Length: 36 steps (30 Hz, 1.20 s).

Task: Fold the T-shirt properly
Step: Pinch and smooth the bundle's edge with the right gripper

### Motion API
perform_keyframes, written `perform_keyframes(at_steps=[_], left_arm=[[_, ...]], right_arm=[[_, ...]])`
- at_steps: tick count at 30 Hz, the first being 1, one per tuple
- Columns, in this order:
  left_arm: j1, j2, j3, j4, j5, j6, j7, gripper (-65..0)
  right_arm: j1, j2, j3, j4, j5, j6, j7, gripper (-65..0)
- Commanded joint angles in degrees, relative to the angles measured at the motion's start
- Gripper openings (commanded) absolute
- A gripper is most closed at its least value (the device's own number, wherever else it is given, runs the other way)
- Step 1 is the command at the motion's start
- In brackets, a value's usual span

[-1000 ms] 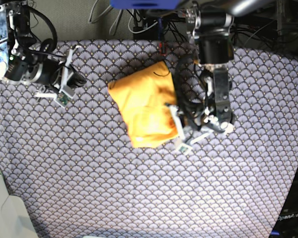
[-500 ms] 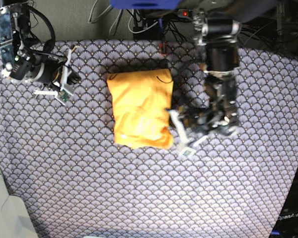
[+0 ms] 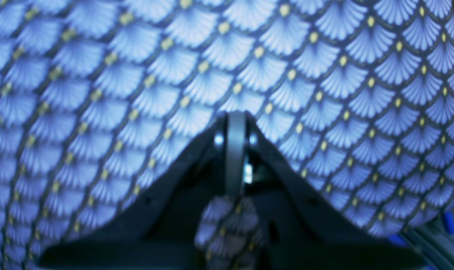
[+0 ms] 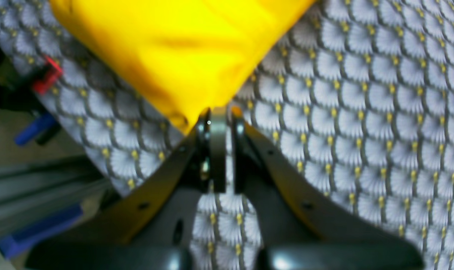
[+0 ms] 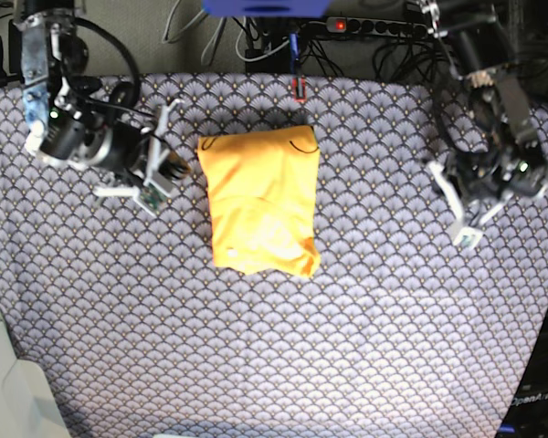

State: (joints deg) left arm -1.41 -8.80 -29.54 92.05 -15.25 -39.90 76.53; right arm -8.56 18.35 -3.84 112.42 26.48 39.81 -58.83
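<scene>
T-shirt (image 5: 259,200): plain yellow-orange, no print, folded into compact upright rectangle, darker neckline at top edge. Lies flat on scale-patterned tablecloth (image 5: 283,347), approx centre, twd its back edge. Bottom edge slightly rumpled, few creases across lower half.

A robotics lab: a counter (image 5: 274,365) draped in fan-patterned cloth, with tangled cables (image 5: 256,41) and a power strip (image 5: 374,25) behind the two mounted robot arms (image 5: 489,82).
</scene>
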Motion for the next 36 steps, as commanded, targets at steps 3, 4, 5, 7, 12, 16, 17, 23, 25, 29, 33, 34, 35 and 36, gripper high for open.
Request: perform_keyframes(at_steps=[3, 4, 5, 7, 12, 16, 17, 23, 25, 29, 33, 34, 35, 36], left_arm=[[4.71, -0.74, -3.91, 6.28, -0.1, -0.1, 0.79, -65.0], [6.82, -0.74, -4.88, 8.13, -0.1, -0.1, 0.79, -65.0], [8.49, -0.74, -5.76, 9.88, -0.1, -0.1, 0.79, -65.0], [11.48, -0.83, -7.69, 12.43, -0.1, -0.1, 0.79, -65.0], [17.01, -0.74, -12.44, 16.13, -0.18, -0.1, 0.79, -65.0], [18.16, -0.83, -14.99, 16.04, -0.18, -0.1, 0.79, -65.0], [18.16, -0.83, -15.6, 16.04, -0.18, -0.1, 0.79, -65.0], [17.72, -0.74, -15.52, 16.04, -0.18, -0.1, 0.79, -65.0], [17.63, -0.57, -15.52, 16.04, -0.18, -0.1, 0.79, -65.0], [17.54, -0.65, -15.52, 16.04, -0.18, -0.1, 0.79, -65.0], [17.63, -0.74, -15.52, 16.04, -0.18, -0.1, 0.87, -65.0], [17.89, -0.74, -15.69, 16.04, -0.18, -0.1, 0.87, -65.0], [18.07, -0.74, -15.87, 16.04, -0.18, -0.1, 0.87, -65.0], [18.24, -0.57, -15.95, 16.04, -0.18, -0.1, 0.87, -65.0]], right_arm=[[3.59, -1.34, -3.07, 0.33, 0.73, 0.19, 1.03, -64.0], [4.64, -1.95, -4.65, 0.24, 0.73, 0.19, 1.03, -64.0], [5.44, -2.74, -6.32, 0.24, 0.73, 0.19, 1.03, -64.0], [6.4, -3.98, -8.08, -0.03, 0.64, 0.19, 1.29, -64.0], [6.67, -5.91, -8.96, -5.48, 0.64, 0.19, 4.45, -64.0], [6.58, -5.21, -11.33, -14.71, 0.64, 0.19, 11.31, -64.0], [6.67, -4.94, -11.86, -16.64, 0.64, 0.19, 12.63, -64.0], [6.67, -4.94, -12.56, -22.62, 0.64, 0.19, 16.85, -64.0], [6.75, -3.62, -12.56, -20.6, 0.64, 0.19, 16.59, -64.0], [7.11, -3.01, -12.12, -10.58, 0.64, 0.19, 12.81, -64.0], [11.68, -3.62, -12.47, -3.72, 0.73, 0.19, 5.95, -64.0], [13.26, -4.68, -12.56, -3.19, 0.73, 0.19, 4.63, -64.0], [14.67, -5.73, -12.56, -3.37, 0.73, 0.19, 3.66, -64.0], [16.16, -6.61, -12.65, -4.07, 0.73, 0.19, 3.58, -64.0]])
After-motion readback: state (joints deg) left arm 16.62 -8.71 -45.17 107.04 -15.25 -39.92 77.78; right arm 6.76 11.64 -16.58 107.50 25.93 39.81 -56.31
